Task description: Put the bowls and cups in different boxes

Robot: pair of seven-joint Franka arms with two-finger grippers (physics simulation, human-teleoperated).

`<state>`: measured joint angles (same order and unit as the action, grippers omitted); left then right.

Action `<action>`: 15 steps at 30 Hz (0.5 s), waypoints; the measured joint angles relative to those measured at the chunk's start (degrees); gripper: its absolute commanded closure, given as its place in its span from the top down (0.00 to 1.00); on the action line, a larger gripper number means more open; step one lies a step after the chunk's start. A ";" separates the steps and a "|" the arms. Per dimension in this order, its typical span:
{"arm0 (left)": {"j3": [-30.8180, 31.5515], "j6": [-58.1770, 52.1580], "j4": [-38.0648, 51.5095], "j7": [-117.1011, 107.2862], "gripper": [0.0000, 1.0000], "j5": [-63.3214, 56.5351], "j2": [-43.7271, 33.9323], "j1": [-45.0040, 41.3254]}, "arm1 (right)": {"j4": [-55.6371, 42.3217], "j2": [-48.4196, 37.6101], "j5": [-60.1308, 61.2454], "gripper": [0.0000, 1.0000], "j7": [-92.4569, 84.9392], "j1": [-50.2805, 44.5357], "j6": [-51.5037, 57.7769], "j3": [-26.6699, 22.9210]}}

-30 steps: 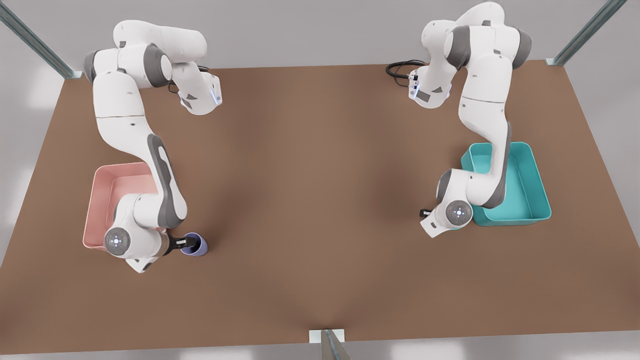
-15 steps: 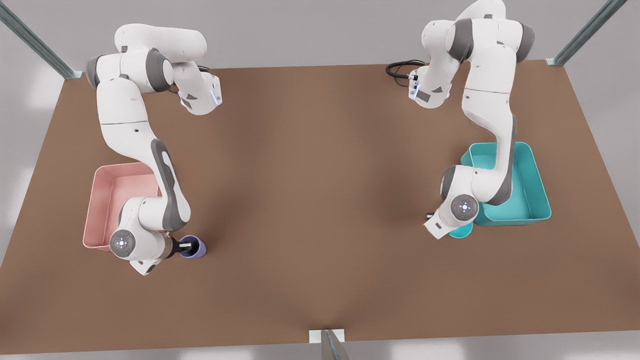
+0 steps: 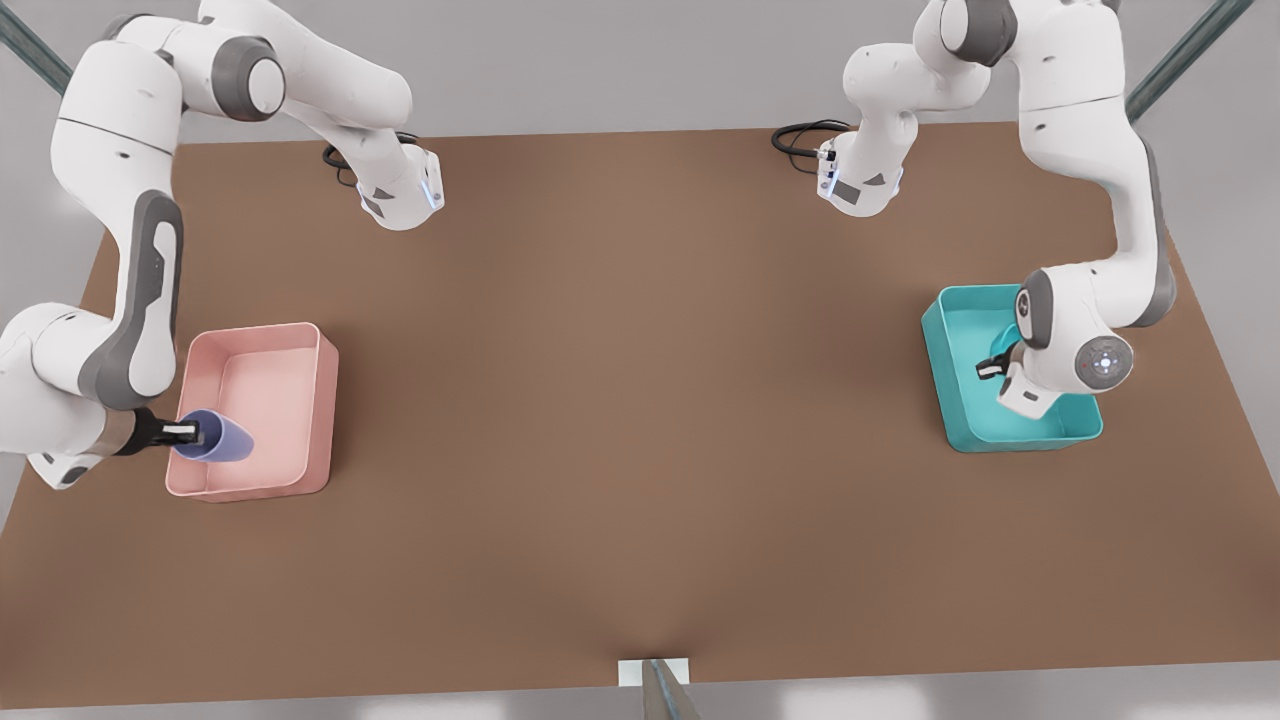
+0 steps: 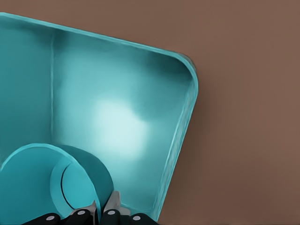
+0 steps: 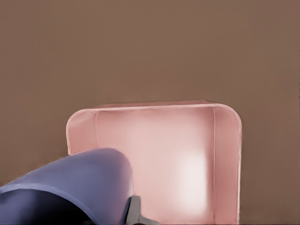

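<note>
The brown desk (image 3: 640, 420) carries two boxes, and I'll place everything from the pink box (image 3: 255, 405). The teal box (image 3: 1040, 425) sits well apart from it, right across the desk toward the front view's right.

The arm over the pink box is the right one, since its wrist view looks down into pink. Its tool (image 3: 185, 433) is clamped on the rim of the cup (image 3: 215, 438), which hangs tilted almost on its side above the pink box's outer wall, mouth toward the arm and base pointing in over the floor of the box. In the right wrist view the cup (image 5: 70, 187) looms in front of the pink box (image 5: 154, 159).

The left tool (image 3: 992, 366) is far from the pink box, above the teal one, pinching the rim of the bowl (image 3: 1000, 350). The left wrist view shows the bowl (image 4: 51, 185) tipped up on edge over the teal box (image 4: 178, 140), near the middle.

My worry is with the releases. The cup looks to be barely inside the pink wall, so I'd guess a drop now could catch the rim and send it rolling onto the desk. A tapered cup lying sideways rolls easily. The bowl, held on edge near the middle, might land on its rim and wobble or lean against the side, though the walls should probably keep it in. Both grips are thin rim pinches, so a quick swing could twist either piece loose early.
</note>
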<state>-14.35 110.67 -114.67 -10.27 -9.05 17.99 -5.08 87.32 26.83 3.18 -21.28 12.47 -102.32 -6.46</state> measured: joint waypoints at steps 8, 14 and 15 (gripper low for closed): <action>-0.05 8.51 -1.12 -0.45 0.21 -0.11 5.65 2.34 | 6.48 5.99 0.15 0.21 -6.89 0.84 -9.21 -0.30; 1.86 9.49 0.67 1.09 1.00 2.22 3.48 4.11 | 6.10 8.07 -1.77 1.00 -9.14 0.73 -13.63 -0.10; 3.54 6.34 4.57 1.46 1.00 2.40 0.50 4.18 | 6.05 8.10 -1.90 1.00 -9.38 0.73 -14.04 -0.05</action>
<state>-10.81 117.01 -110.10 -8.80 -6.65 18.49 -0.90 93.37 34.92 1.28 -30.66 13.20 -116.35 -6.52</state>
